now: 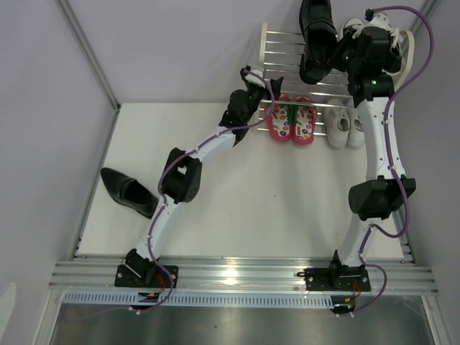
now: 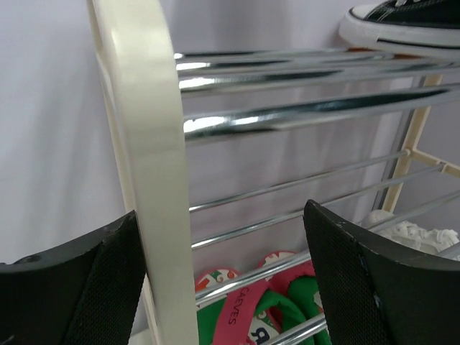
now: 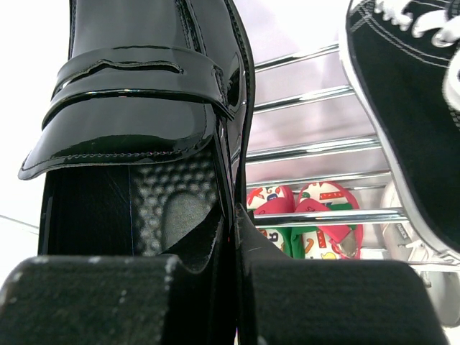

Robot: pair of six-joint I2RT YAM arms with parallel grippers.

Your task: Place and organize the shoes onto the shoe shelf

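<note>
The right tool (image 3: 236, 287), pinching a dress shoe (image 3: 136, 93) by its side wall, holds it over the shelf's (image 1: 280, 50) top tier, apparently to seat it beside a canvas sneaker (image 3: 410, 108). The left tool (image 2: 219, 215), spread, straddles the side frame (image 2: 147, 144), likely to steady it. The other dress shoe (image 1: 128, 191) lies on the bench (image 1: 237, 208); flip-flops (image 1: 292, 120) and white sneakers (image 1: 346, 122) sit on the lower tier.

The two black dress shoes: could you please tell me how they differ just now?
The held dress shoe is over the shoe shelf's top tier; the loose dress shoe lies on the table, far left. The right hand is shut on the held dress shoe's side; nothing touches the loose dress shoe. The held one points front to back, the loose one diagonally. Both are glossy black.
</note>
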